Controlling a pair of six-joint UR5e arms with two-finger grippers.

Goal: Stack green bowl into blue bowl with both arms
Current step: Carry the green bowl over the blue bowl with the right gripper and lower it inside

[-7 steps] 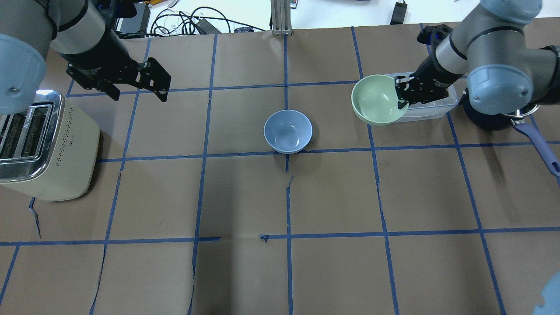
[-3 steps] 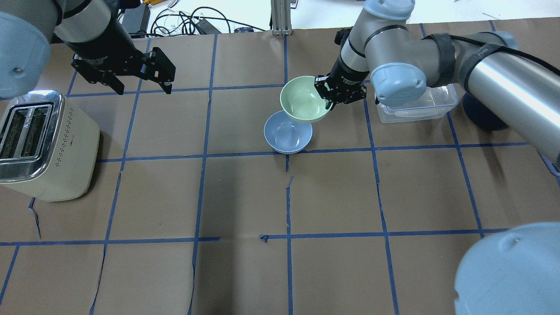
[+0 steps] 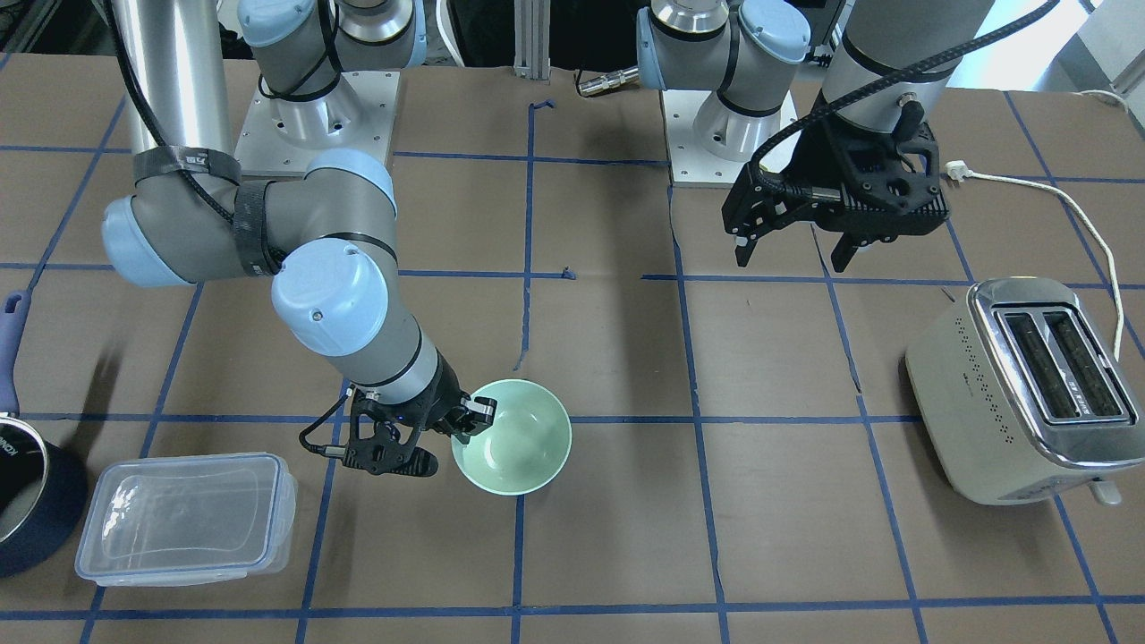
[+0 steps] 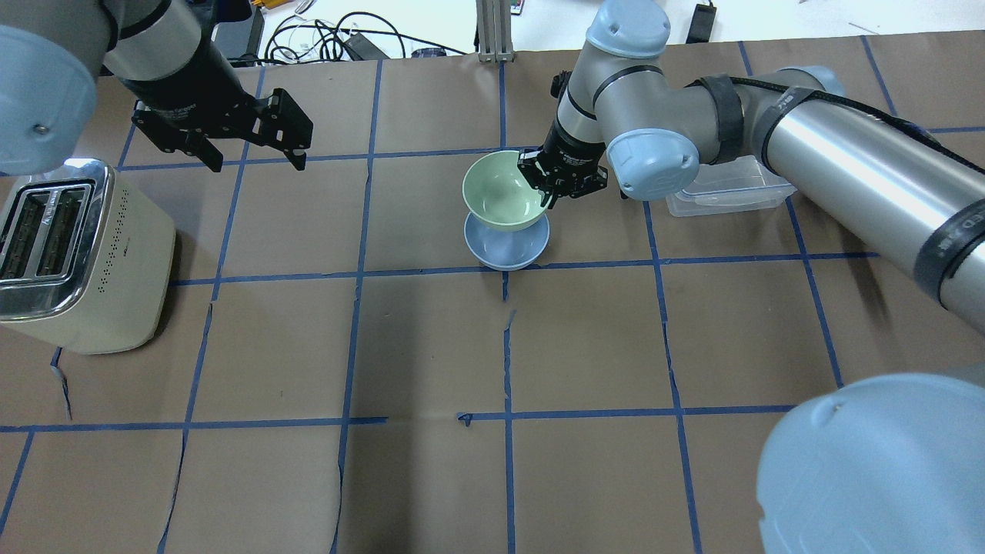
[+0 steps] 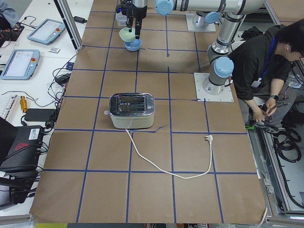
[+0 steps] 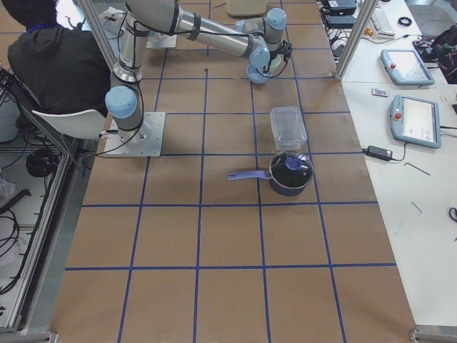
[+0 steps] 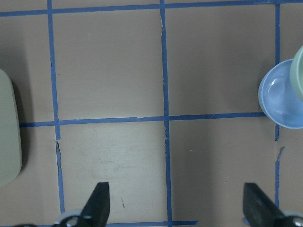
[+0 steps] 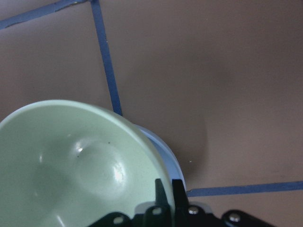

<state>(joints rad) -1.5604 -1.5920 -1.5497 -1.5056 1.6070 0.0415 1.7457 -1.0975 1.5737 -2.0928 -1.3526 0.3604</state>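
Overhead view of a brown paper-covered counter [image 4: 585,346] ruled into squares with blue tape. The right pincer [image 4: 541,189] is clenched on the rim of the green bowl [image 4: 500,192] and holds it in the air, almost directly over the blue bowl [image 4: 508,250], which sits upright on the counter.

A second ago the green bowl hung well to the right of the blue bowl, above a clear plastic container [image 4: 723,200]. A little later it overlapped only the blue bowl's far rim. Now it covers about the far half of the blue bowl, and from overhead a near crescent of blue shows beneath it. In the front-facing view the green bowl hides the blue bowl altogether. The right wrist view shows just a thin slice of blue rim peeking out under the green one. From the side the green bowl appears to ride higher than the blue bowl — carried above it, not seated in it.

The left pincer [image 4: 255,164] is spread wide and empty, well to the left of the blue bowl and close to a cream toaster [image 4: 85,254]. It has hardly shifted over the same second.

For the task, the carry across looks nearly finished. What seems left is a small centring over the blue bowl, a descent until the green bowl nests inside, and then letting go. The left arm shows no part in the stacking at this point.
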